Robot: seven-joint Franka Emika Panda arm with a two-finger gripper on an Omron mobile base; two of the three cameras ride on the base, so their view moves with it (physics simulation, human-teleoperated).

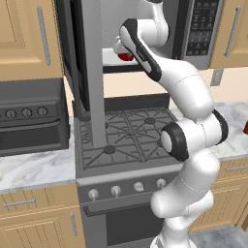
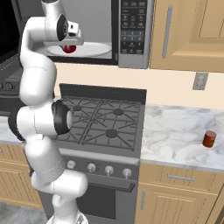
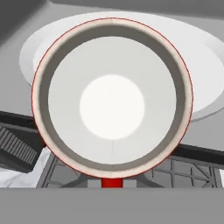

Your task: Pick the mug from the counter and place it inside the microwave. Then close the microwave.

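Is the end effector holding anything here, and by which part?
Yes: the end effector holds the red mug, apparently by its handle, above the microwave's white plate.

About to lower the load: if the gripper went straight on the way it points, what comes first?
The gripper holds the bright red white-lined mug; beyond it the white round microwave plate comes first, though the gap is unclear.

Bright red mug [image 3: 111, 98] with white inside, grey-veined white marble counter [image 2: 175, 135], red-brown can [image 2: 209, 139].
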